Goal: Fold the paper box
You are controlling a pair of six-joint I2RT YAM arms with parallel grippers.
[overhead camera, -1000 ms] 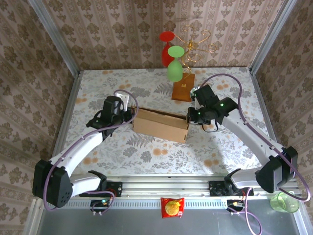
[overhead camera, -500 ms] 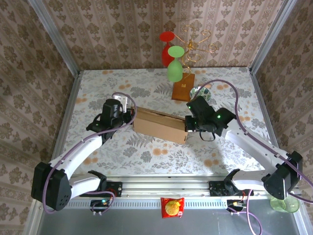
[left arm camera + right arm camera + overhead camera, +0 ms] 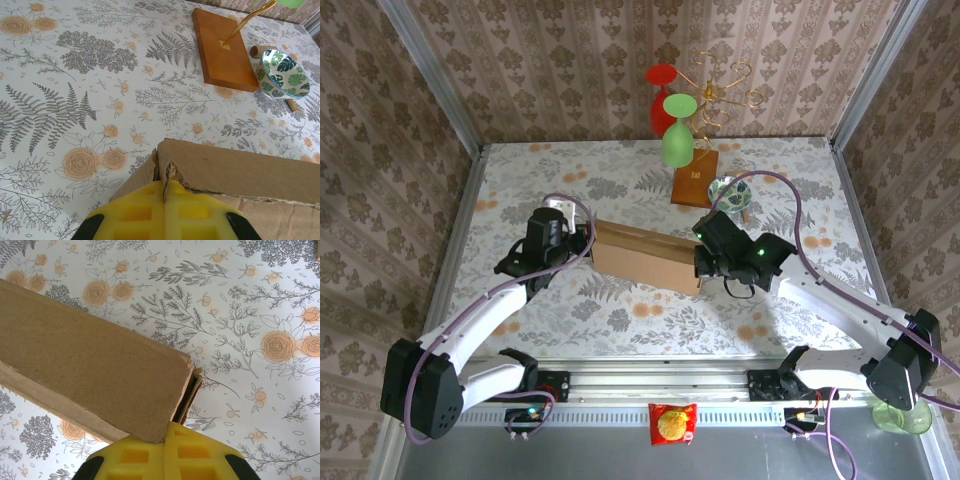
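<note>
Moved since a second ago: the right arm has swung lower and leftward, uncovering the leaf-patterned bowl (image 3: 730,192) beside the stand base (image 3: 693,186). The paper box (image 3: 645,257) is folded tan cardboard and lies mid-tabletop (image 3: 620,310) between both arms. The left pincer (image 3: 165,190) has its yellow pads pressed together, tip against the box's torn left corner. The right pincer (image 3: 165,442) has its pads pressed together, tip at the box's right end.

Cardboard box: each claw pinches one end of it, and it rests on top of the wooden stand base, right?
Not on top: the paper box sits apart from the wooden stand base, with patterned table between them, as the top external view shows. The left claw and right claw do each pinch one end.
</note>
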